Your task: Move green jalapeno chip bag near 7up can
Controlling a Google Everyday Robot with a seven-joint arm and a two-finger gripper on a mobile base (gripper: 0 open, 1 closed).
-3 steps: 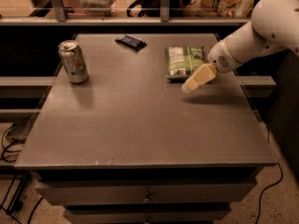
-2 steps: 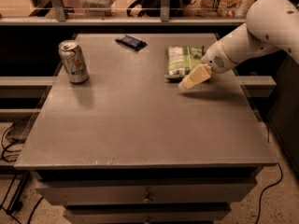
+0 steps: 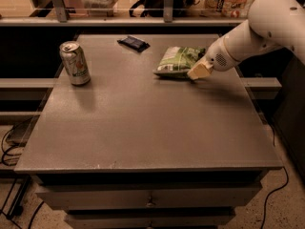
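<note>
Crinkly green jalapeno chip bag [image 3: 177,60] touches the cream gripper [image 3: 199,71], hold unclear, well apart from the 7up can [image 3: 75,63].

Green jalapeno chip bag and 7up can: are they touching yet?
Apart. The camera view shows a wide stretch of table between the green jalapeno chip bag and the 7up can. The gripper sits at the bag's right edge.

I see dim, warm light overhead. The white arm [image 3: 267,23] is the brightest surface. The gripper [image 3: 199,72], at the green jalapeno chip bag's [image 3: 177,60] right edge, casts a soft shadow on the table [image 3: 143,128]. The 7up can's [image 3: 75,63] rim glints.
</note>
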